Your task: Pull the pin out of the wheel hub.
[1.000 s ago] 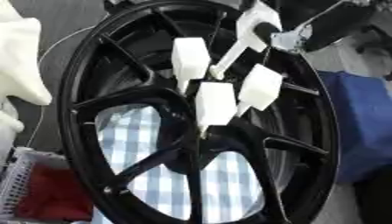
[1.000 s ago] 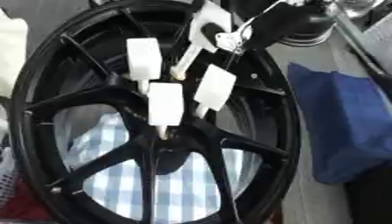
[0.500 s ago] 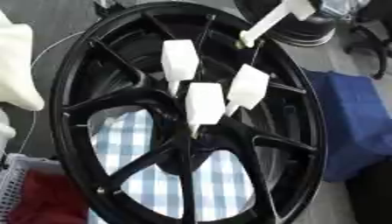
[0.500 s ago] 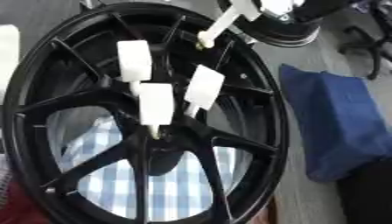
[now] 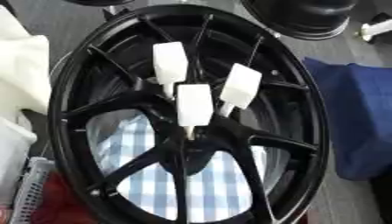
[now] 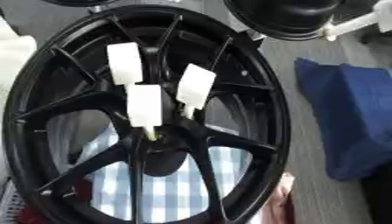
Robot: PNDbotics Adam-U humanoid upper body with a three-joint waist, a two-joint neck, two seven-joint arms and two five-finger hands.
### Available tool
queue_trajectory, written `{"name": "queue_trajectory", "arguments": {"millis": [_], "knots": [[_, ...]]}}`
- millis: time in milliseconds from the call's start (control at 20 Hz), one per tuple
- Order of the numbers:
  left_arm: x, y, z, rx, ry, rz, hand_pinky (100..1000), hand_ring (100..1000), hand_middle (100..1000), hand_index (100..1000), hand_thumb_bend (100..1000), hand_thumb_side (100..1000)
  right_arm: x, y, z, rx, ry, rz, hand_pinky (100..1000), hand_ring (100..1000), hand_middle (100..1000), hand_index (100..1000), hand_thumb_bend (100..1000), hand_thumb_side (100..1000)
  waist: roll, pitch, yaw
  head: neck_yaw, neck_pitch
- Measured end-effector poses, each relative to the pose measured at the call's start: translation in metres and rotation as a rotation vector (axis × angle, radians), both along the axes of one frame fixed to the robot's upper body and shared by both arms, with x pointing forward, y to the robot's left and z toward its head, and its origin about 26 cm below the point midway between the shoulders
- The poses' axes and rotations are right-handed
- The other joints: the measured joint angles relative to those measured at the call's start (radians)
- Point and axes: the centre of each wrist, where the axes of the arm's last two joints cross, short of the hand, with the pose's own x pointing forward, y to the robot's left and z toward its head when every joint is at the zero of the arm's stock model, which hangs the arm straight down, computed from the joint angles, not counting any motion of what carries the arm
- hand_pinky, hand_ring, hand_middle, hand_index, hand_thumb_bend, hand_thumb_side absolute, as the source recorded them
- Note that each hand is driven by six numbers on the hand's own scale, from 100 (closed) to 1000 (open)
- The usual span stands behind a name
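A black spoked wheel hub fills both views, lying tilted. Three white pins stand close together in its centre: one upper left, one in the middle and one to the right. A further white pin with a yellowish tip hangs free of the hub at the top right, its tip pointing down-left. Only a dark bit of my right hand shows at the right edge, holding that pin's far end. My left hand is out of sight.
A second black round wheel lies behind the hub at top right. A blue cloth is on the right, a white cloth on the left, a blue-checked cloth beneath, and a basket with something red at lower left.
The fourth pin has come out of the hub's centre and travelled up and right to the picture's edge, with my right hand. The camera has also shifted.
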Motion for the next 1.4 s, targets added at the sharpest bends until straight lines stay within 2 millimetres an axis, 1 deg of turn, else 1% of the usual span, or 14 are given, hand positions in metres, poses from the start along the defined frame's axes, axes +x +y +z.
{"name": "queue_trajectory", "arguments": {"millis": [50,100,150,250,300,350,450,800,850,900,1000,1150,1350,1400], "knots": [[0.000,0.000,0.000,-0.001,-0.003,0.002,670,648,644,741,134,841,-0.003,-0.003,-0.009,0.019,-0.007,-0.034,803,716,513,710,100,227,0.007,0.001,-0.002,0.004,0.000],[0.000,0.000,0.000,-0.003,-0.005,0.003,670,648,644,741,134,841,-0.005,-0.006,-0.018,0.037,-0.011,-0.066,803,716,513,710,100,227,0.012,0.001,-0.003,0.009,0.000],[0.000,0.000,0.000,-0.004,-0.007,0.005,669,648,644,741,134,841,-0.007,-0.007,-0.027,0.053,-0.012,-0.093,838,813,640,778,100,226,0.015,0.001,-0.003,0.012,0.000],[0.000,0.000,0.000,-0.009,-0.009,0.007,668,648,644,741,134,842,-0.011,-0.007,-0.043,0.087,-0.006,-0.128,864,876,734,812,100,224,0.022,0.001,-0.004,0.019,0.000],[0.000,0.000,-0.001,-0.014,-0.009,0.007,668,648,644,741,134,842,-0.012,-0.007,-0.049,0.105,-0.004,-0.141,871,889,750,819,100,223,0.025,0.001,-0.004,0.021,-0.001],[0.000,-0.001,-0.001,-0.015,-0.008,0.007,668,649,646,742,136,842,-0.013,-0.006,-0.054,0.119,0.001,-0.147,923,994,855,859,100,218,0.028,0.002,-0.004,0.023,-0.003],[0.000,-0.001,-0.001,-0.017,-0.009,0.006,668,650,646,742,135,843,-0.013,-0.004,-0.066,0.165,0.012,-0.155,934,1000,878,860,100,208,0.032,0.002,-0.004,0.026,-0.004],[0.001,-0.002,-0.001,-0.024,-0.010,0.003,667,650,647,743,136,843,-0.013,-0.002,-0.084,0.300,-0.010,-0.184,933,1000,871,852,100,205,0.035,0.002,-0.003,0.036,-0.004],[0.001,-0.002,-0.001,-0.024,-0.010,0.003,667,649,645,741,137,842,-0.013,-0.002,-0.085,0.305,-0.013,-0.186,889,906,699,806,100,397,0.035,0.002,-0.003,0.036,-0.004],[0.001,-0.002,-0.001,-0.024,-0.010,0.002,666,649,645,741,136,842,-0.013,-0.002,-0.085,0.309,-0.018,-0.187,874,851,643,766,100,454,0.034,0.002,-0.001,0.036,-0.004],[0.001,-0.003,-0.001,-0.023,-0.010,-0.001,665,649,645,741,135,841,-0.010,0.003,-0.079,0.328,-0.062,-0.163,866,833,618,747,100,492,0.032,0.001,0.006,0.036,-0.004],[0.001,-0.004,0.000,-0.021,-0.013,-0.008,665,648,645,740,134,839,-0.006,0.022,-0.066,0.369,-0.161,-0.068,862,822,606,730,100,517,0.026,0.001,0.006,0.036,-0.004],[0.002,-0.006,0.002,-0.017,-0.017,-0.019,664,648,645,740,133,838,-0.005,0.042,-0.063,0.432,-0.248,0.029,860,816,600,724,100,526,0.026,0.001,0.011,0.034,-0.004],[0.002,-0.006,0.002,-0.016,-0.018,-0.021,663,648,644,740,131,836,-0.005,0.044,-0.063,0.445,-0.262,0.042,853,783,567,690,100,523,0.026,0.001,0.011,0.034,-0.004]]}}
